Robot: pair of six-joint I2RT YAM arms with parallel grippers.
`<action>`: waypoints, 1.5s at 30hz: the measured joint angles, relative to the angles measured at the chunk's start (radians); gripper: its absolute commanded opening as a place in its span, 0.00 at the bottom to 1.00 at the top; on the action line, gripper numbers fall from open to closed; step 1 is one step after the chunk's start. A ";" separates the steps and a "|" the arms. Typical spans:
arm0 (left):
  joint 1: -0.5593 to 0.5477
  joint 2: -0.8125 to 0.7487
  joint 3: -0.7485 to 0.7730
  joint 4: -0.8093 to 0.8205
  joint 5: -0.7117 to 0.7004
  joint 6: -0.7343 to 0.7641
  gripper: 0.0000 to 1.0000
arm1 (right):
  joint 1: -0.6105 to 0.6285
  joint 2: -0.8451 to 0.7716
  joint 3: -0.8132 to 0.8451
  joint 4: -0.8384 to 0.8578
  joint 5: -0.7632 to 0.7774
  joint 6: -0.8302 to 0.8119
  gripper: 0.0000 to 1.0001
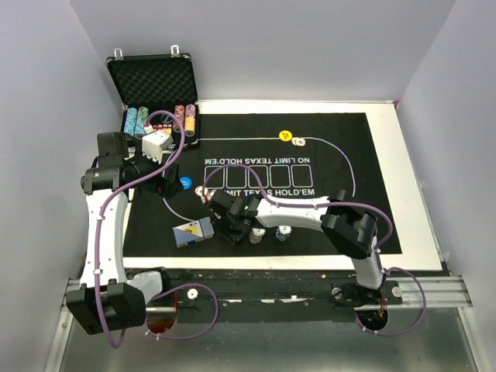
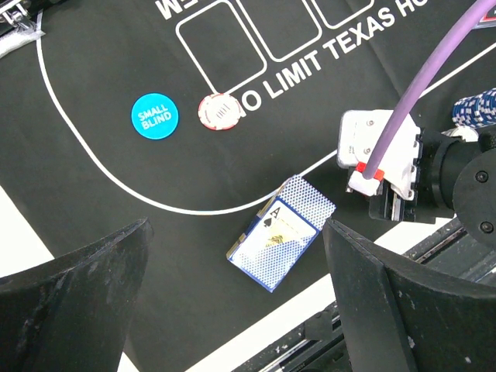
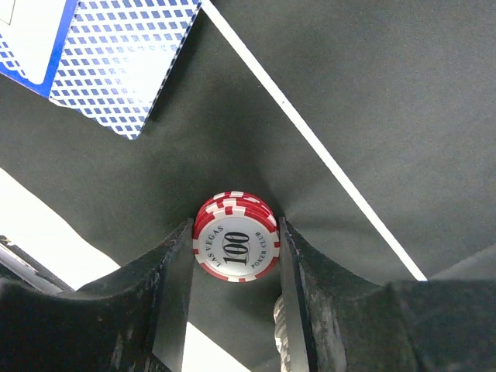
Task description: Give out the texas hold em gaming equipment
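**Right gripper clamped on red chip stack; left gripper wide, empty**

White counter [image 1: 408, 194] carries a black felt mat [image 1: 325, 147] printed "NO LIMIT TEXAS HOLD'EM". A black foam-lined metal case [image 1: 151, 77] stands open at the far left corner, with rows of chips in its tray.

Left gripper [image 2: 236, 225] hangs over the mat's left end, jaws spread wide, nothing between them. Right gripper [image 3: 236, 232] is low near the mat's near edge. Its jaws press both sides of a short stack of red-and-white "100" poker chips [image 3: 236, 249]. Cannot tell whether the stack touches the mat.

Blue-backed pack of playing cards [image 2: 280, 232] lies flat just outside the white oval line, near the held stack. A single red-and-white chip [image 2: 217, 111] lies near the round blue "SMALL BLIND" button [image 2: 154, 115], not touching it. A round yellow button [image 1: 285, 135] sits at the mat's far side, with a pale chip [image 1: 298, 140] just beside it.
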 measured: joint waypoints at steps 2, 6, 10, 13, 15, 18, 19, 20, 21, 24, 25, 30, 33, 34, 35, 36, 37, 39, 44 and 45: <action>0.000 0.000 -0.001 0.000 0.000 0.000 0.99 | 0.000 0.000 0.000 0.000 0.000 0.003 0.43; 0.000 -0.001 -0.002 0.000 0.000 0.000 0.99 | 0.000 0.000 0.001 -0.001 0.000 0.005 0.42; 0.000 -0.008 -0.008 0.000 0.000 0.000 0.99 | 0.000 0.000 0.007 -0.012 0.000 0.006 0.41; 0.000 -0.011 -0.012 0.000 0.000 0.000 0.99 | 0.000 0.000 0.014 -0.017 0.000 0.008 0.41; 0.000 -0.011 -0.013 0.000 0.000 0.000 0.99 | 0.000 -0.001 0.022 -0.019 0.000 0.009 0.40; 0.000 -0.012 -0.013 0.000 0.000 0.000 0.99 | 0.000 -0.008 0.029 -0.020 -0.001 0.013 0.39; 0.000 -0.012 -0.013 0.000 0.000 0.000 0.99 | 0.000 -0.011 0.031 -0.020 -0.001 0.016 0.39; 0.000 -0.012 -0.013 0.000 0.000 0.000 0.99 | 0.000 -0.014 0.033 -0.021 0.000 0.017 0.39; 0.000 -0.012 -0.013 0.000 0.000 0.000 0.99 | 0.000 -0.017 0.037 -0.021 0.000 0.019 0.39; 0.000 -0.014 -0.013 0.000 0.000 0.000 0.99 | 0.000 -0.028 0.040 -0.021 0.000 0.024 0.39; 0.000 -0.015 -0.013 0.000 0.000 0.000 0.99 | 0.000 -0.032 0.042 -0.022 0.001 0.024 0.39; 0.000 -0.015 -0.013 0.000 0.000 0.000 0.99 | -0.009 -0.060 0.056 -0.044 0.023 0.023 0.39; 0.000 -0.015 -0.013 0.000 0.000 0.000 0.99 | -0.036 -0.103 0.056 -0.062 0.031 0.024 0.39; 0.000 -0.015 -0.013 0.000 0.000 0.001 0.99 | -0.057 -0.123 0.053 -0.065 0.033 0.024 0.39; 0.000 -0.015 -0.013 0.000 0.000 0.002 0.99 | -0.085 -0.148 0.045 -0.065 0.035 0.024 0.39; 0.000 -0.015 -0.013 0.000 0.000 0.002 0.99 | -0.122 -0.177 0.035 -0.064 0.039 0.026 0.39; 0.000 -0.015 -0.013 0.000 0.000 0.002 0.99 | -0.164 -0.207 0.023 -0.064 0.045 0.027 0.39; 0.000 -0.015 -0.013 0.000 0.000 0.003 0.99 | -0.254 -0.266 -0.008 -0.064 0.062 0.034 0.39; 0.000 -0.015 -0.013 0.000 0.000 0.003 0.99 | -0.437 -0.373 -0.108 -0.068 0.116 0.058 0.39; 0.000 -0.015 -0.013 0.000 0.000 0.003 0.99 | -0.459 -0.384 -0.134 -0.072 0.122 0.063 0.39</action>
